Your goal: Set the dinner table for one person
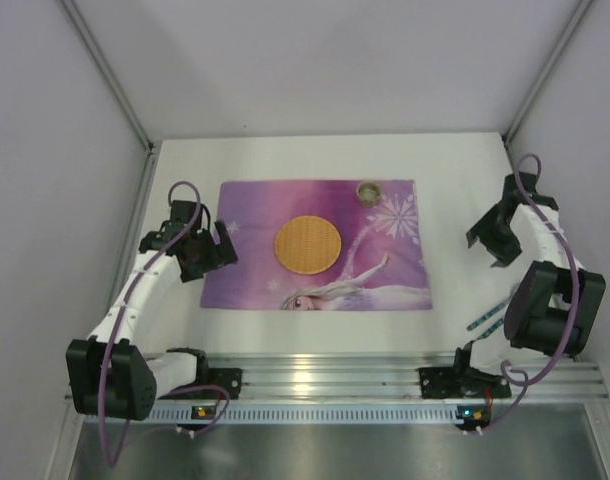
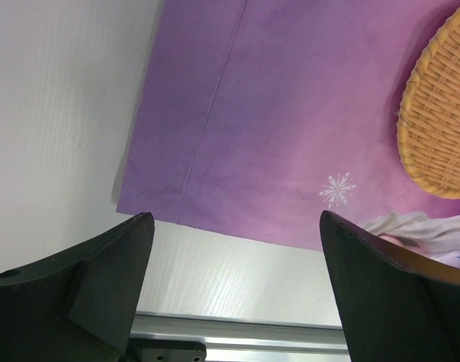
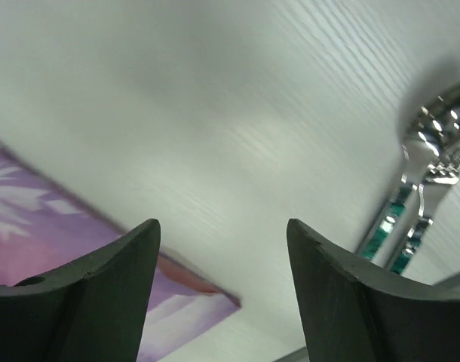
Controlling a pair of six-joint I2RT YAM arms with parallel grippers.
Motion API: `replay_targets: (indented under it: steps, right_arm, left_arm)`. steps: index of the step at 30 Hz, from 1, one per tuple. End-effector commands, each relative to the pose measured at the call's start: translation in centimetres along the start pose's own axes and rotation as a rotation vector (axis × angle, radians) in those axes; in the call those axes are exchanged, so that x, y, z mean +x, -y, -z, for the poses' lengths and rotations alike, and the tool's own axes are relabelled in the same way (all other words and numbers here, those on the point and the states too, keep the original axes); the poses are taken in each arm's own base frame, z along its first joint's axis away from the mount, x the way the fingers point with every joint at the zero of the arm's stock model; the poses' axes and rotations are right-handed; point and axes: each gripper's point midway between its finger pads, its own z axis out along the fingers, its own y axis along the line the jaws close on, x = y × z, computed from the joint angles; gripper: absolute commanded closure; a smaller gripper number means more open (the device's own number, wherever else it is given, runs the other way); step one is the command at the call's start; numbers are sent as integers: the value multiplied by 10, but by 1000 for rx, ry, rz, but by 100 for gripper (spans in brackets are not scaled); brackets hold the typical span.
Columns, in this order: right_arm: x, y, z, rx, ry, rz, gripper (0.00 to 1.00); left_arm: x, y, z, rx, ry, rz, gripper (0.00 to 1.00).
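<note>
White table (image 1: 445, 160): woven plate (image 1: 308, 244) on purple mat (image 1: 245, 265), cup (image 1: 370, 190) at 1 o'clock, 2 utensils (image 3: 411, 226) at 4 o'clock; left claw (image 2: 237, 219), right claw (image 3: 222, 222) released.

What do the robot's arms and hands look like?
The left arm and right arm are white with chunky black joints, each with a purple cable looping along it. The left hand and right hand are black, with two pointed fingers.

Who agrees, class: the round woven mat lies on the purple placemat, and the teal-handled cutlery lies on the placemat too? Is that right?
Not quite. The cutlery lies on the bare white table, right of the placemat, not on it, as the right wrist view shows. The woven mat is on the placemat.
</note>
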Motion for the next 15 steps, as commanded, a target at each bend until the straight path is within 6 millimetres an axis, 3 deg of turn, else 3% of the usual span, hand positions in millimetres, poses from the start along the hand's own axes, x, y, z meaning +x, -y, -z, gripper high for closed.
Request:
replay_targets:
  steps: [1,5,15]
  right_arm:
    - [32,50,-10,154,-54,-17,32]
    - [36,94,-14,263,-54,-103,32]
    - [46,145,-25,368,-65,-209,34]
  left_arm:
    - [-4,7,-1,30,24,-29,4]
    - [3,17,-1,67,-17,-53,4]
    - [17,33,1,90,-45,-124,5]
